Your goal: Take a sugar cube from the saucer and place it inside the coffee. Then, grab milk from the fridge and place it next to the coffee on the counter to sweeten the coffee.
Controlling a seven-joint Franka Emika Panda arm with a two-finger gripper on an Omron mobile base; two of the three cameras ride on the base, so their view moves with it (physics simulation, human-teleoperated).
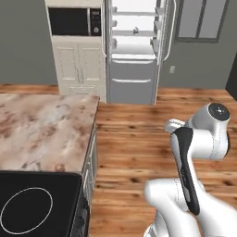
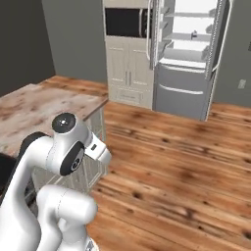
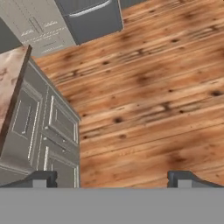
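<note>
The fridge [image 1: 134, 69] [image 2: 184, 78] stands at the far end of the room with both upper doors swung open and its white shelves showing. A small object [image 1: 135, 31] [image 2: 194, 34] sits on a middle shelf, too small to tell whether it is the milk. The pinkish marbled counter [image 1: 46, 125] [image 2: 44, 108] [image 3: 8, 83] lies to my left. My gripper [image 3: 113, 179] is open, with nothing between its fingertips, and hangs over the wooden floor beside the counter's cabinet end. The saucer and the coffee are out of view.
A black cooktop [image 1: 32, 203] is set into the counter's near end. A cream cabinet with a black microwave [image 1: 76, 23] [image 2: 125, 22] stands left of the fridge. Wooden floor [image 1: 139, 139] stretches from me to the fridge. The counter's panelled end [image 3: 48, 135] is close on the left.
</note>
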